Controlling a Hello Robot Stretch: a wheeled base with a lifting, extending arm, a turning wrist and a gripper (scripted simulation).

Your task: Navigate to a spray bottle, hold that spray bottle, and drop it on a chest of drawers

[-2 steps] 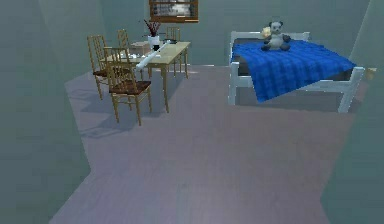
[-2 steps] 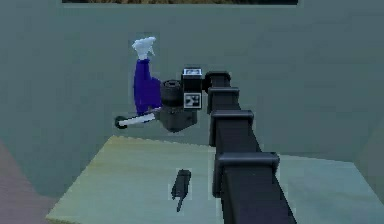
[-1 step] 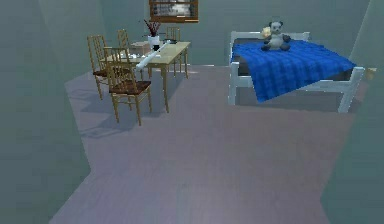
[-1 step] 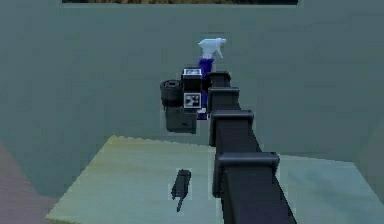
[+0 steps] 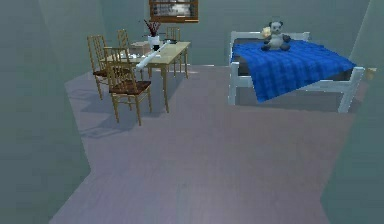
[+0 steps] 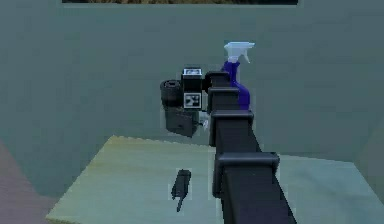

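Blue plastic spray bottle with white trigger head point(image 6: 236, 62) shows beside dark two-finger gripper point(image 6: 177, 110), seemingly behind dark square arm point(image 6: 245, 170); whether it is held cannot be told.

Forward view: at left, a pale wooden table point(image 5: 168, 58) carrying a vase of dark stems point(image 5: 153, 33) at its far end, with wooden chairs along its left side, one near point(image 5: 128, 85) and one farther back point(image 5: 98, 58); a framed picture point(image 5: 174, 10) hangs on the wall above. At right, a white-framed bed point(image 5: 233, 80) under a blue blanket point(image 5: 295, 68), a stuffed toy point(image 5: 274, 38) sitting near its head. Arm side view: a pale top point(image 6: 120, 170) against a grey-green wall, a small dark object point(image 6: 181, 186) lying on it
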